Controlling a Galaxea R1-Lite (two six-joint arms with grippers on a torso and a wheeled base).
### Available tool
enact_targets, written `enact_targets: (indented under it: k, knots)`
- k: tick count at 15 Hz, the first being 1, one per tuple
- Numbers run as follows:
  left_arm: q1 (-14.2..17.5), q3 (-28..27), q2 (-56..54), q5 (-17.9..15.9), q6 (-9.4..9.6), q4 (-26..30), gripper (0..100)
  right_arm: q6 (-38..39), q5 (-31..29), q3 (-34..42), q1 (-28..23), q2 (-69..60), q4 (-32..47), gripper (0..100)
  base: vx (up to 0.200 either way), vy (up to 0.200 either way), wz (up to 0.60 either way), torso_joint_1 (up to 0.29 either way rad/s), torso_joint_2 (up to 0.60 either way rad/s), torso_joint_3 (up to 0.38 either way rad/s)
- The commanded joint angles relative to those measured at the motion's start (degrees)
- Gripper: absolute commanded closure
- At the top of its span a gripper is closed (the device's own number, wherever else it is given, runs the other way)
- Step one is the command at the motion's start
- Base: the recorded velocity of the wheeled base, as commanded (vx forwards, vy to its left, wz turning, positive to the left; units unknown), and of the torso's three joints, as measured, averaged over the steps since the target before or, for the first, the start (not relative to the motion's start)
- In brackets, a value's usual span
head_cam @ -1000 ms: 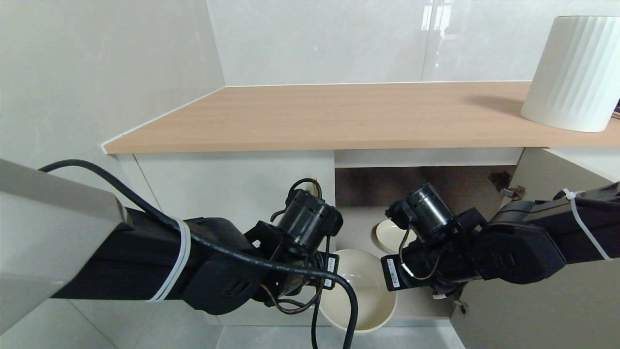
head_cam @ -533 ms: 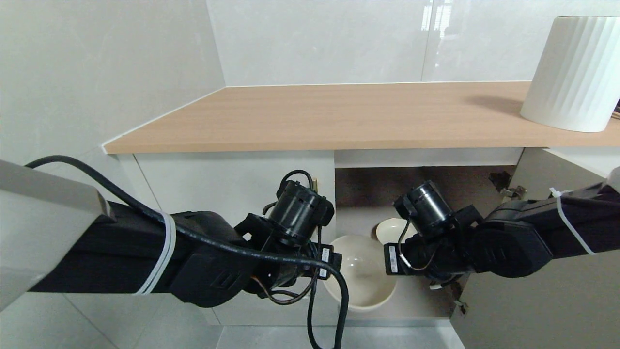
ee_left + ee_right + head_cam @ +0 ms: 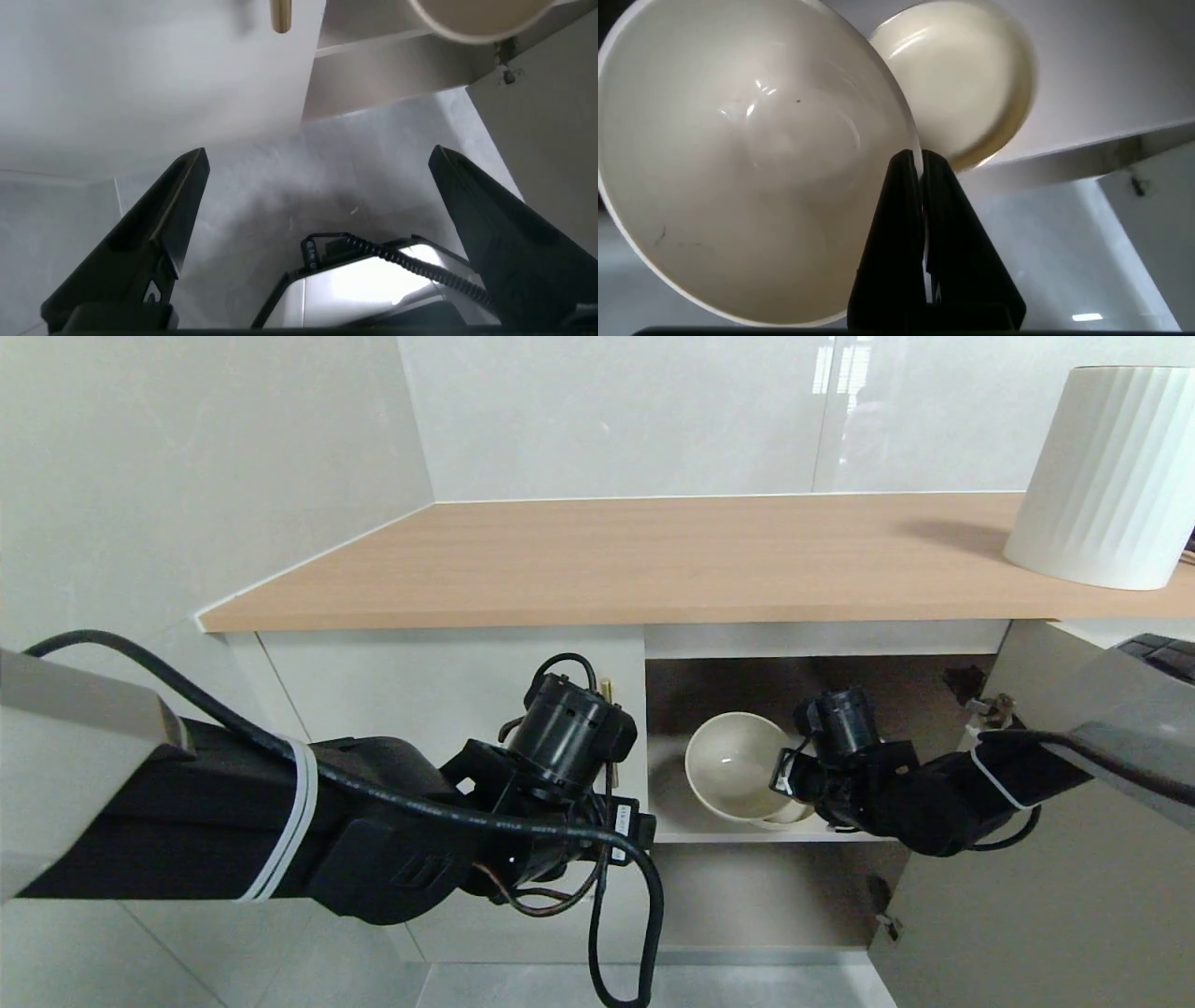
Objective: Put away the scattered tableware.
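Right wrist view: fingers (image 3: 895, 245) are closed on the bowl (image 3: 757, 159), pinching its thin rim, one inside and one outside. The bowl is tilted a little, with its mouth facing mostly up. The plate (image 3: 962, 84) lies flat on the shelf (image 3: 1130, 84) just beyond it. Whether bowl and plate touch cannot be told.

Head view: the right gripper (image 3: 792, 786) is inside the open cabinet and holds the bowl (image 3: 733, 775) over the shelf (image 3: 672, 821), near its front edge. A sliver of the plate (image 3: 789, 818) shows under the bowl's low side. The left arm sits outside, in front of the closed door (image 3: 448, 691).

Left wrist view: the left gripper (image 3: 320, 159) has its fingers spread wide with nothing between them and floor below. The bowl (image 3: 476, 19) is up at the cabinet opening.

Risks:
- A rim-only pinch on a glossy bowl could let it swing or slip.
- Letting go at this tilt would likely tip the bowl onto its side, so it could roll off the front edge to the floor.
- Lowering it straight down may knock the rim on the plate and chip it or shove it back.
- The bowl probably needs levelling first.
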Motion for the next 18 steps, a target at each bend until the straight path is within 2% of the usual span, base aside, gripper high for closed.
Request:
enact_targets:
  k: [1, 3, 16, 18]
  knots:
    - [-0.01, 0.00, -0.19, 0.07, -0.04, -0.02, 0, -0.17, -0.27, -0.27, -1.45, 2.39, -2.01, 100, 0.000, 0.000, 0.00, 0.000, 0.00, 0.000]
    - [-0.01, 0.09, -0.10, -0.01, -0.12, -0.02, 0, -0.26, -2.03, -0.71, -2.06, 3.45, -3.50, 100, 0.000, 0.000, 0.00, 0.000, 0.00, 0.000]
    - [0.17, 0.09, -0.19, 0.07, -0.12, -0.02, 0, -0.70, -2.21, -3.87, -6.46, 7.58, -3.50, 100, 0.000, 0.000, 0.00, 0.000, 0.00, 0.000]
    - [0.25, 0.00, 0.16, -0.01, -1.27, -0.02, 0, -0.70, -2.21, -3.87, -6.46, 8.02, -3.42, 100, 0.000, 0.000, 0.00, 0.000, 0.00, 0.000]
